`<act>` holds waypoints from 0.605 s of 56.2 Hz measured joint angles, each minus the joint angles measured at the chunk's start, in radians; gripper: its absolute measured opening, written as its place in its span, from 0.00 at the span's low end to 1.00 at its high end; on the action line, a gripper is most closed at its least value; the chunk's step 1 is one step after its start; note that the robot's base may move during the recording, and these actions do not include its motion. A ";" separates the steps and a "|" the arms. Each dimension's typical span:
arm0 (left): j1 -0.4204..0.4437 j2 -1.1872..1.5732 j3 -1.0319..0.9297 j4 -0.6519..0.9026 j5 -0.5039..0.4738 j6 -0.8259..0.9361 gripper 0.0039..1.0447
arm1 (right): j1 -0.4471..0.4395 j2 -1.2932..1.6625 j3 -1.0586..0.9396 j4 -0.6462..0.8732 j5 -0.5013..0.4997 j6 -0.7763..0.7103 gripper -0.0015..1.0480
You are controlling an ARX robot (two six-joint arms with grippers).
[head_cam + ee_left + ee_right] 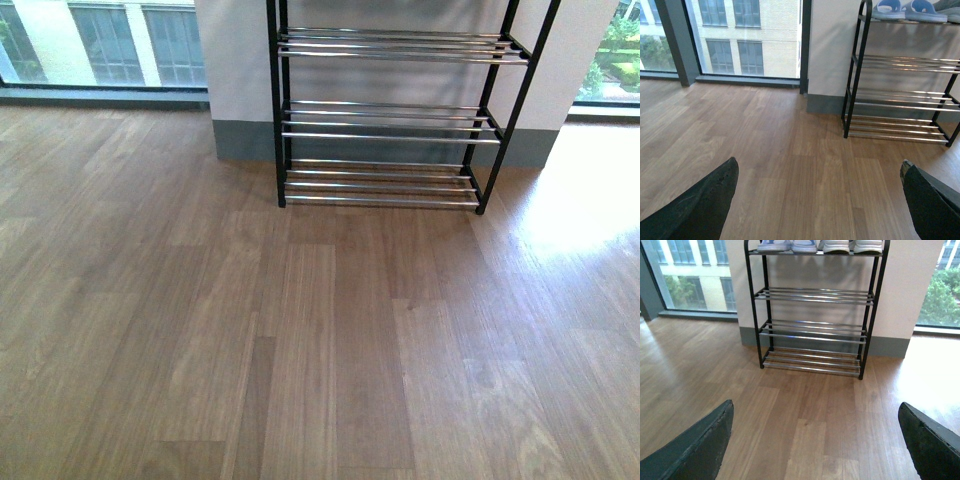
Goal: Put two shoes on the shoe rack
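Front view: we see the shoe rack (pixel 385 120) standing vs. a white wall w/ grey skirting, on a wood floor (pixel 300 350). Three chrome tiers show here, all bare; neither arm is in frame.

Left wrist view: the left gripper (pixel 820 200) has its two dark fingers (pixel 700 205) spread wide apart at the frame's lower corners, nothing btw them but floor. The rack stands well ahead of the gripper, off to one side. On its top level sit the pale blue slides (pixel 910 9), side by side, only partly in frame; a grey bit of another shoe pokes in just beside them at the frame edge. A big window (pixel 735 37) lies beside the wall.

Right wrist view: the right gripper (pixel 815 445) is likewise wide apart, holding nothing, w/ the rack almost straight ahead, well apart from it. On the top level we see four soles in a row: the slides, then the white-soled sneakers (pixel 850 246) just beside them; uppers are cut off. Lower tiers bare.
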 joint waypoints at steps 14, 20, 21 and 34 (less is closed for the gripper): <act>0.000 0.000 0.000 0.000 0.000 0.000 0.91 | 0.000 0.000 0.000 0.000 0.000 0.000 0.91; 0.000 0.000 0.000 0.000 0.000 0.000 0.91 | 0.000 0.000 0.000 0.000 0.000 0.000 0.91; 0.000 0.000 0.000 0.000 0.000 0.000 0.91 | 0.000 0.000 0.000 0.000 0.000 0.000 0.91; 0.000 0.000 0.000 0.000 0.000 0.000 0.91 | 0.000 0.000 0.000 0.000 0.000 0.000 0.91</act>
